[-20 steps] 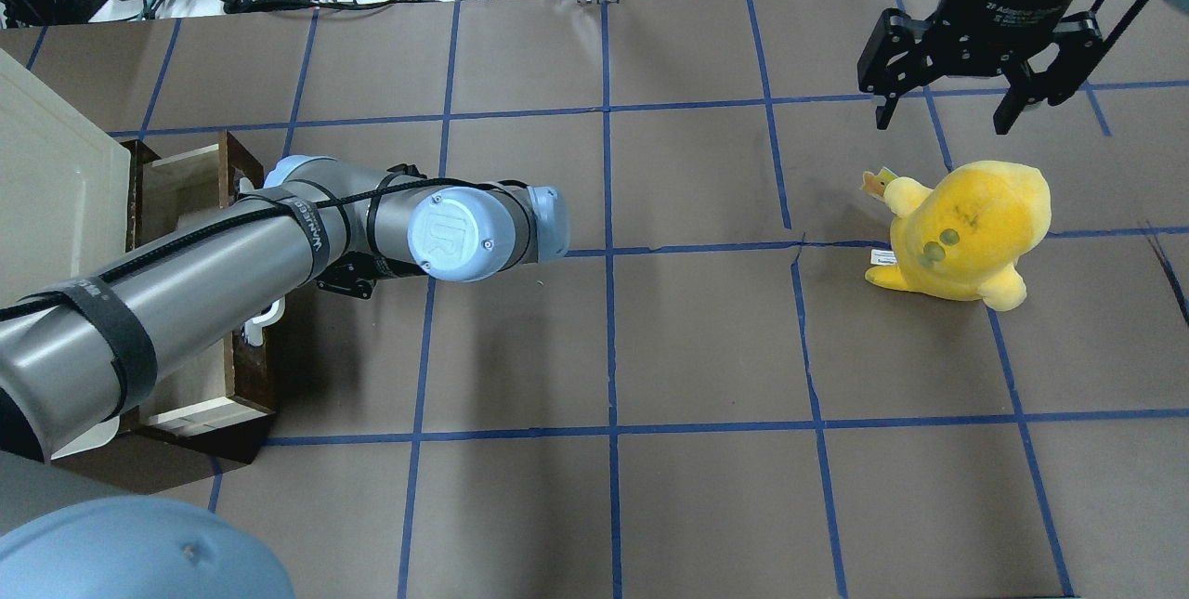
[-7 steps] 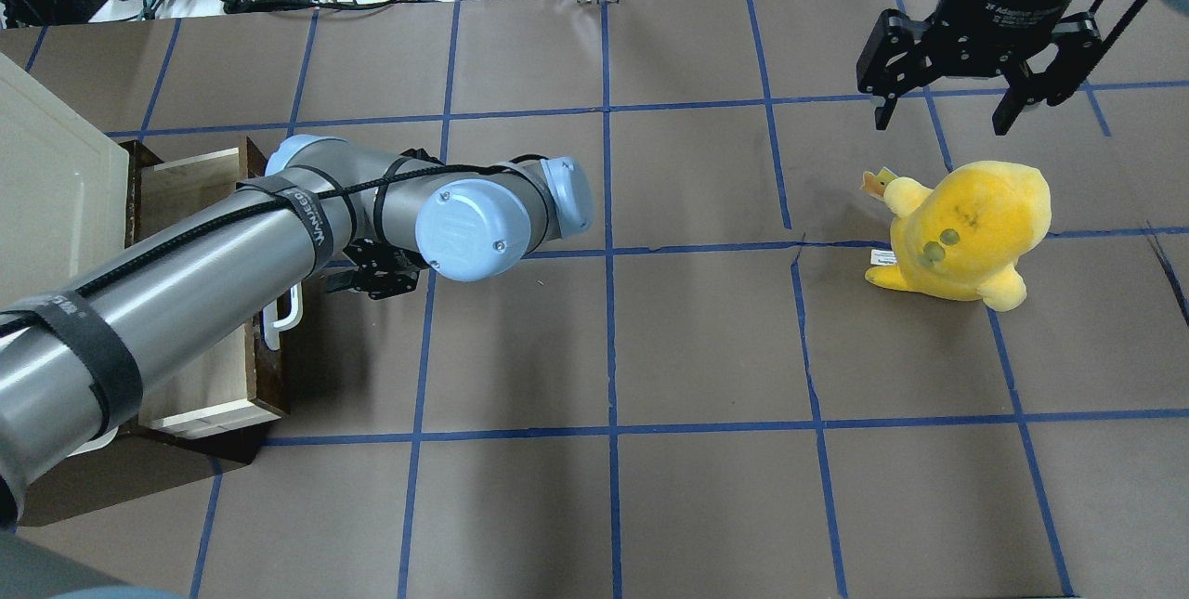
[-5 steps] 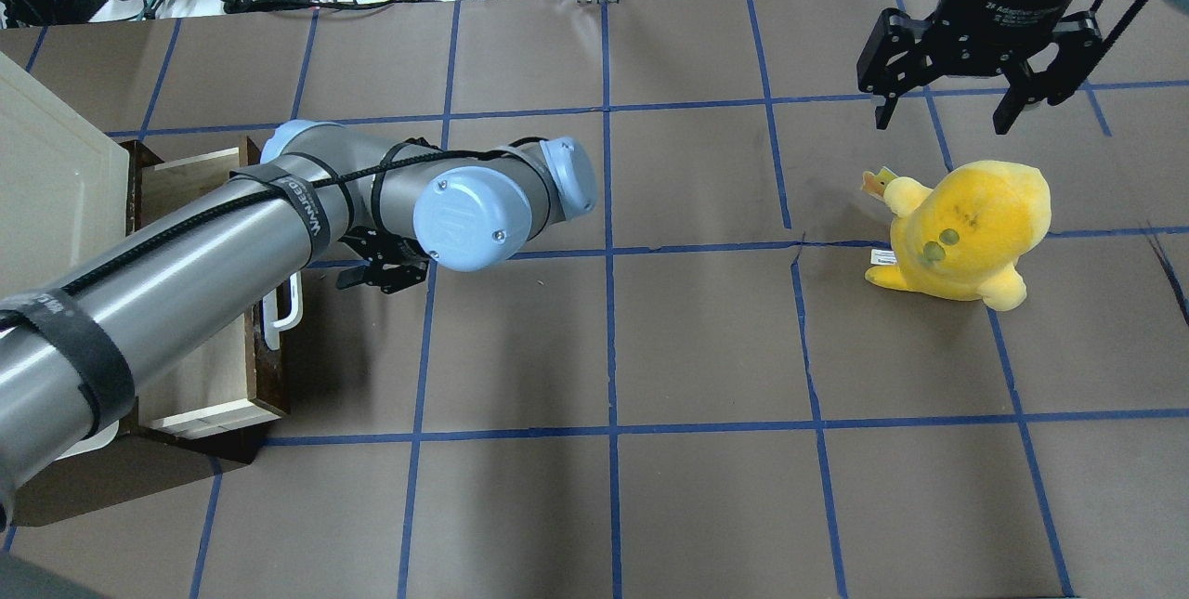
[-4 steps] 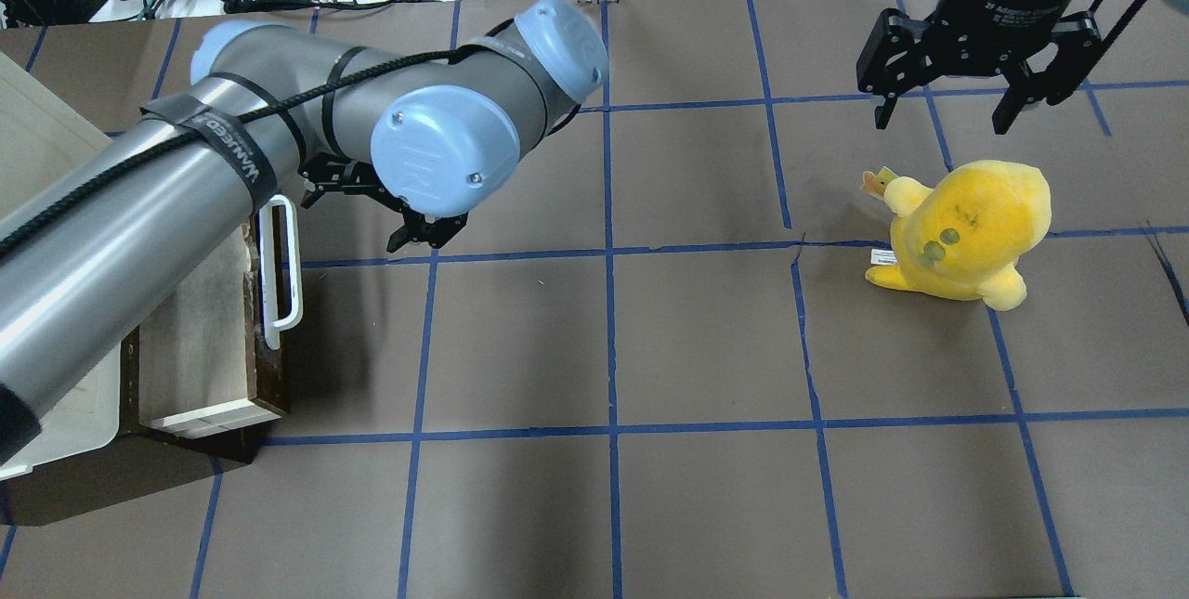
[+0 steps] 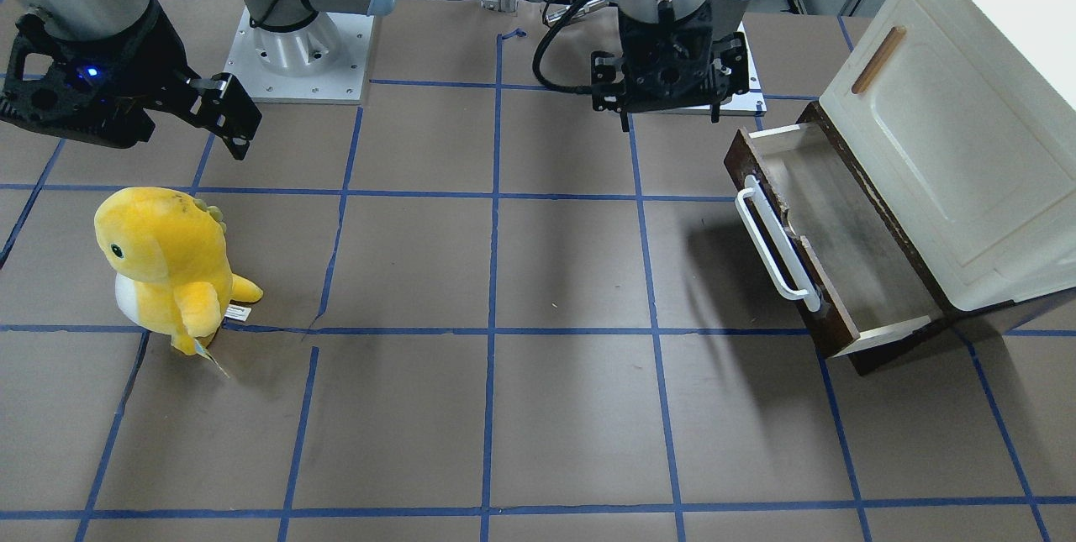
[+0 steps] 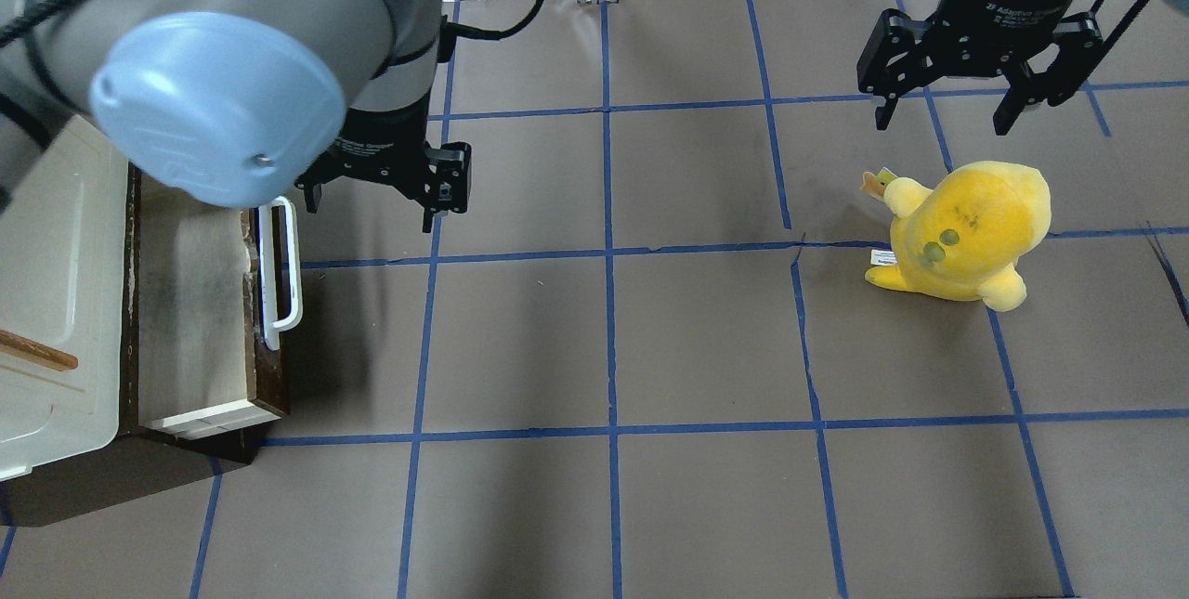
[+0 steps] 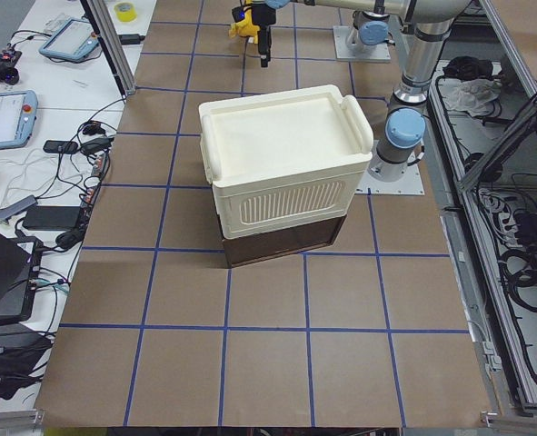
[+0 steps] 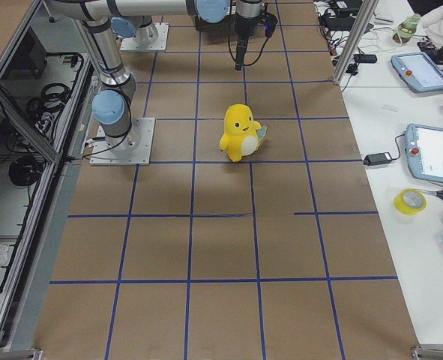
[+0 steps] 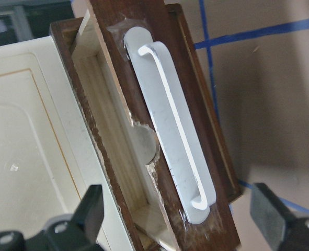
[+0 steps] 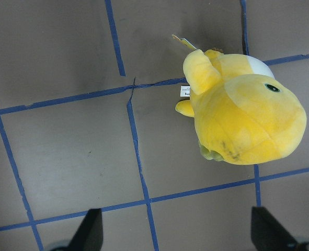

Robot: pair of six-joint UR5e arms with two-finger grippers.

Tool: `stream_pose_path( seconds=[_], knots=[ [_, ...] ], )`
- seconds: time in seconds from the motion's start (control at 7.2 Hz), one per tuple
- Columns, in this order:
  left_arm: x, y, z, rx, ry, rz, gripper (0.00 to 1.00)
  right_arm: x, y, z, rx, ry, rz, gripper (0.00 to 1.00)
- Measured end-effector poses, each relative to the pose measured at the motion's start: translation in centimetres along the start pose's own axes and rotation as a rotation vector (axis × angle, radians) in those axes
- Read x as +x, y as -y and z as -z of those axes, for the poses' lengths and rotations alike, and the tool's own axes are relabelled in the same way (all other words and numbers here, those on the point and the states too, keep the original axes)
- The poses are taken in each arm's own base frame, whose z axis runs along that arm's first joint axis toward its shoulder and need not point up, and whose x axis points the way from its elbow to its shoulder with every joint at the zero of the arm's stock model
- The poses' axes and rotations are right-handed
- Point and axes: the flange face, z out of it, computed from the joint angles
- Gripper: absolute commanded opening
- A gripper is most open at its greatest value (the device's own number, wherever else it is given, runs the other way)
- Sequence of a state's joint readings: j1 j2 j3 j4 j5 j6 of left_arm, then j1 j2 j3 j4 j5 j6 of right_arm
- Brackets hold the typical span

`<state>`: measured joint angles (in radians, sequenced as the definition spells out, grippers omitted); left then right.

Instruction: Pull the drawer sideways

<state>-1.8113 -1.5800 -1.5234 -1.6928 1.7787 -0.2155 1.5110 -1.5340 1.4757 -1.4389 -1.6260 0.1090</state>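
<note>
The drawer point(image 5: 841, 227) is standing pulled out from the dark base under the cream cabinet point(image 5: 941, 147), on the robot's left side of the tabletop point(image 5: 504, 273); its brown front is facing the middle of the tabletop and its white bar handle point(image 5: 773, 244) is running along that front. The left tool point(image 6: 372, 209) is hanging with its fingers spread, pinching nothing, near the handle's far end but apart from it. The left wrist view is looking down on the handle point(image 9: 175, 130) between the two spread fingers point(image 9: 91, 209), and it is showing a chipped notch in the front's top edge. The front-facing view is showing the pale drawer floor and the cabinet door's small wooden handle point(image 5: 878, 59); the exterior left view is showing only the cabinet's top and ribbed back, which are hiding the drawer. The right tool point(image 6: 943, 121) is hovering spread and empty just beyond a yellow plush toy point(image 6: 966, 227); the exterior right view is giving the toy's white belly, which the overhead view is not.
</note>
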Motion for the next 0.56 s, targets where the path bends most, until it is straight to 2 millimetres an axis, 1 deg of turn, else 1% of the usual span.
stream_pose_path(
  seconds=[0.14,0.28,0.56],
  knots=[
    [-1.5,-0.5,1.9,0.052,-0.087,0.033,1.00,0.0,0.0,0.0,0.000,0.000,0.000,1.00],
    [-2.7,-0.5,2.4,0.074,-0.152,0.065,1.00,0.0,0.0,0.0,0.000,0.000,0.000,1.00],
    [-5.3,0.4,1.7,0.065,-0.259,0.118,1.00,0.0,0.0,0.0,0.000,0.000,0.000,1.00]
  ],
)
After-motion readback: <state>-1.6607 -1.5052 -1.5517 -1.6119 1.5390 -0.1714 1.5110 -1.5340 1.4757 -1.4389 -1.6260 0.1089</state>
